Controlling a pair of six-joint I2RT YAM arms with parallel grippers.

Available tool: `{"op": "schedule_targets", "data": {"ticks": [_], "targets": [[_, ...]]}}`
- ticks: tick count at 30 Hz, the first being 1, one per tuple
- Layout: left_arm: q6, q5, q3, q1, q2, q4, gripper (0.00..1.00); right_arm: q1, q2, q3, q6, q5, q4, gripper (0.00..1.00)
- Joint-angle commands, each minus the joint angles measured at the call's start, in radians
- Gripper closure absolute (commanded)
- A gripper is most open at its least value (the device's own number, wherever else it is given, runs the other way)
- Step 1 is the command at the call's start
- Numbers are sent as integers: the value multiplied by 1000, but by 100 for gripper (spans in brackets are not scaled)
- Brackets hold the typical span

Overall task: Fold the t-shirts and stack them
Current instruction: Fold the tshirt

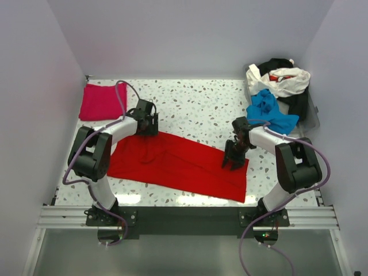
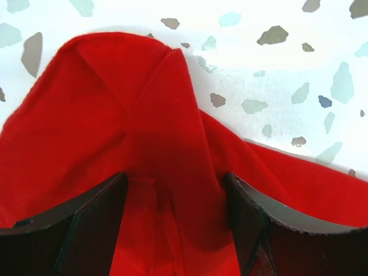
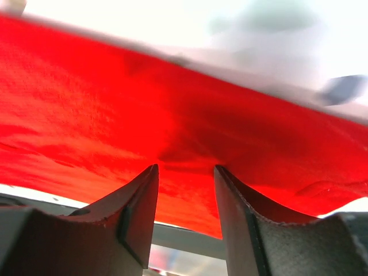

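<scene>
Red t-shirt [image 1: 184, 164] lies spread across the middle of the speckled table [image 1: 195, 103]. Left gripper [image 1: 148, 127] is at its far left edge, jaws apart astride a raised fold. Right gripper [image 1: 232, 164] is part open at the right edge, and creases gather at its tips.

Folded magenta t-shirt [image 1: 102, 102] sits in the far left corner. Far right is a heap of blue t-shirt [image 1: 271, 114], white cloth [image 1: 284, 83] and black cloth [image 1: 299, 103], overlapping. A small red patch sits in the white; print or garment, I cannot tell. The right wrist view is blurred.
</scene>
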Motion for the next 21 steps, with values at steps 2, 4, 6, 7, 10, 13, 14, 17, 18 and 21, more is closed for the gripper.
{"op": "schedule_targets", "data": {"ticks": [2,4,6,7,10,13,14,17,18,21], "targets": [[23,58,41,-26,-34,9,26,-100,19,-32,-36,98,6,50],[17,78,73,-47,-43,-4,25,-147,27,-32,-47,86,6,50],[11,86,100,-58,-60,-27,23,-176,30,-29,-61,89,-1,50],[3,86,103,-59,-82,-33,23,-207,28,-28,-75,92,-4,50],[-15,64,92,-44,-135,-50,20,-270,27,-21,-110,110,-17,50],[-29,69,52,-23,-161,-44,20,-299,28,-5,-139,124,-31,50],[-29,72,37,-21,-158,-48,20,-327,30,3,-145,124,-34,50],[-42,104,6,-20,-155,-55,24,-335,43,34,-156,123,-42,49],[-55,110,-8,-21,-159,-48,26,-335,50,46,-158,116,-42,49],[-71,101,-31,-20,-161,-42,33,-335,62,60,-155,93,-36,49]]}}
